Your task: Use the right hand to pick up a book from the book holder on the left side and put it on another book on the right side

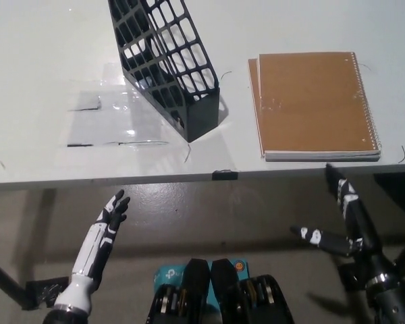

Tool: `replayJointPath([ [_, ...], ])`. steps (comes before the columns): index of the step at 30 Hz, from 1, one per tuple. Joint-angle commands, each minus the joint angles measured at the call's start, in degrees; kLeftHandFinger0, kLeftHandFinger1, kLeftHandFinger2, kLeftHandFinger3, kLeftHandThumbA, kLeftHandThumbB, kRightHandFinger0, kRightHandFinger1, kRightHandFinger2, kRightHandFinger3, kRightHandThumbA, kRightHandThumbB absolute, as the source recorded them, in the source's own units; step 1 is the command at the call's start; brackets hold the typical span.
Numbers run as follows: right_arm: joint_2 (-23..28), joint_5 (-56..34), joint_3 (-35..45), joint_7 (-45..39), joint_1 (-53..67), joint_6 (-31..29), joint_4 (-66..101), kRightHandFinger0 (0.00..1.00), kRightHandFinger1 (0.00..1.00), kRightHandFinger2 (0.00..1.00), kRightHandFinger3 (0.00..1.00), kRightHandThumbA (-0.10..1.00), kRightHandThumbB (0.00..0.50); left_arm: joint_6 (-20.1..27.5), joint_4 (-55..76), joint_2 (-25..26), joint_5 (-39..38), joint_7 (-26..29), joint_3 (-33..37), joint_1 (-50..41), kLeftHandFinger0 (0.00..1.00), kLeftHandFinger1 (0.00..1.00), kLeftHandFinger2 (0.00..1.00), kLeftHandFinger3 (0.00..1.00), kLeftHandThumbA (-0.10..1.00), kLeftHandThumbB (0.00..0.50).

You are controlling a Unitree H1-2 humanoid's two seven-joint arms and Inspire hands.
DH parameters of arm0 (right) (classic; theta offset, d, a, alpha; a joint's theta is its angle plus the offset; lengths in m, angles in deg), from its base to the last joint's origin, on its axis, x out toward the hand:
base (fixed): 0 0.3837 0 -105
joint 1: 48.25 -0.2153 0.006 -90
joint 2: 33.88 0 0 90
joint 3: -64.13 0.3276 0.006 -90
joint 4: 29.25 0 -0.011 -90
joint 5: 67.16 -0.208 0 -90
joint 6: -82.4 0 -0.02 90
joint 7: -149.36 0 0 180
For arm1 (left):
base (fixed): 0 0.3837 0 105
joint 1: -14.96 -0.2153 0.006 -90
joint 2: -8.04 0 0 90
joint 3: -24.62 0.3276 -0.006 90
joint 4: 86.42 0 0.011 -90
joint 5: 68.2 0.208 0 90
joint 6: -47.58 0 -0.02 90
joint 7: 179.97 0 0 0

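Right hand (347, 226) is hanging open and empty below the desk (47, 74) edge. Spiral notebooks (314, 104) are sitting stacked just above it. Lifting blind risks clipping that edge.

Open table between book holder (167, 64) and books (312, 102) — unobstructed
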Motion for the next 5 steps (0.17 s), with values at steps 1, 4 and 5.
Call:
replayJointPath([
  [1, 0.22, 2.12, -0.61, -2.11, 1.29, -5.35, -0.76, 1.0, 1.0, 1.0, 1.0, 1.0, 0.259, 0.04, 2.78, 0.69, -0.39, -0.96, 0.77, -0.87, 1.0, 1.0, 1.0, 1.0, 1.0, 0.24],
  [4, -0.14, 2.31, -0.67, -2.51, 2.22, -4.16, -0.75, 1.0, 1.0, 1.0, 1.0, 1.0, 0.272, -0.11, 3.01, 0.94, -0.09, -1.21, 1.0, -1.08, 1.0, 1.0, 1.0, 1.0, 1.0, 0.242],
  [5, -0.14, 2.31, -0.67, -2.51, 2.22, -4.16, -0.75, 1.0, 1.0, 1.0, 1.0, 1.0, 0.272, -0.11, 3.01, 0.94, -0.09, -1.21, 1.0, -1.08, 1.0, 1.0, 1.0, 1.0, 1.0, 0.242],
])
